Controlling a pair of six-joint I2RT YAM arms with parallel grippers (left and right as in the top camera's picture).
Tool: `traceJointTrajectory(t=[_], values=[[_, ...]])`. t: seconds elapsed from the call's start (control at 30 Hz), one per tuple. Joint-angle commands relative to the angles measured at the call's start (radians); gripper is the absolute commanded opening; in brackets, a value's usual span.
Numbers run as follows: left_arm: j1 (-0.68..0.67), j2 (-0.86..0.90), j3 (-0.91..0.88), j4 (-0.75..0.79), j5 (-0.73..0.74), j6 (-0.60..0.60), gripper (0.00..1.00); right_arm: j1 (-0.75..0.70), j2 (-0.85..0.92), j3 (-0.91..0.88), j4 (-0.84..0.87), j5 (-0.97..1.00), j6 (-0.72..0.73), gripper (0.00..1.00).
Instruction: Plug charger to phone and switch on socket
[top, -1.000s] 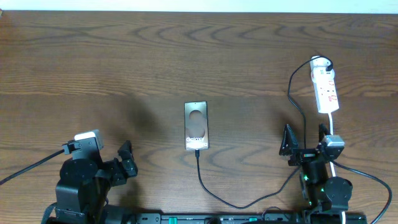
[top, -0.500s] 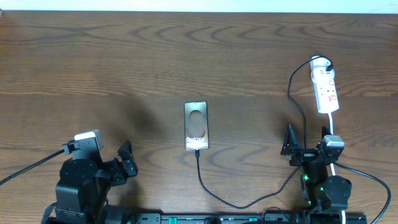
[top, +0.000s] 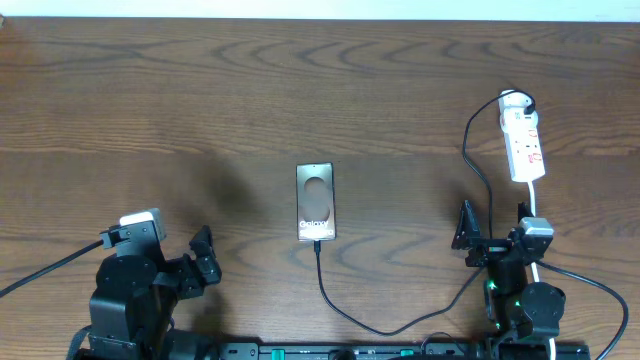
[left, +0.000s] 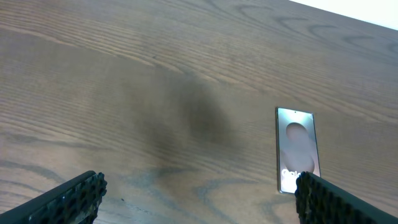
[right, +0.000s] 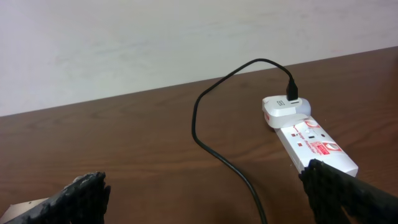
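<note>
The silver phone (top: 315, 201) lies flat at the table's middle, with a darker circle and "Galaxy" lettering; it also shows in the left wrist view (left: 297, 147). The thin black charger cable (top: 345, 312) has its tip at the phone's near edge, loops along the front and runs up to the white power strip (top: 524, 143) at the right, where its black plug (right: 292, 93) sits in a white adapter. The strip also shows in the right wrist view (right: 315, 146). My left gripper (top: 203, 259) is open and empty at the front left. My right gripper (top: 492, 232) is open and empty just below the strip.
The strip's white cord (top: 537, 205) runs down toward the right arm base. Thicker black robot cables lie along the front edge (top: 40, 270). A pale wall stands behind the table's far edge (right: 155, 43).
My right gripper has barely moved. The left arm, phone and cable have not moved.
</note>
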Motion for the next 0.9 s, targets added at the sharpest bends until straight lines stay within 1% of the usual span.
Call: traceJointTrajectory(t=[0.0,0.57,0.7,0.8,0.87], values=[[0.002,0.0,0.006,-0.002,-0.006,0.014,0.99,0.0,-0.008,-0.001,-0.005,0.015,-0.018,0.99],[0.002,-0.001,0.006,-0.002,-0.006,0.014,0.99,0.0,-0.008,-0.001,-0.005,0.015,-0.018,0.99],[-0.004,-0.032,-0.005,-0.005,-0.008,0.015,0.99,0.0,-0.008,-0.001,-0.005,0.015,-0.018,0.99],[0.026,-0.079,-0.029,-0.006,-0.04,0.026,0.99,0.0,-0.008,-0.001,-0.005,0.015,-0.018,0.99],[0.055,-0.123,-0.061,-0.005,-0.034,0.025,0.99,0.0,-0.008,-0.001,-0.005,0.015,-0.018,0.99]])
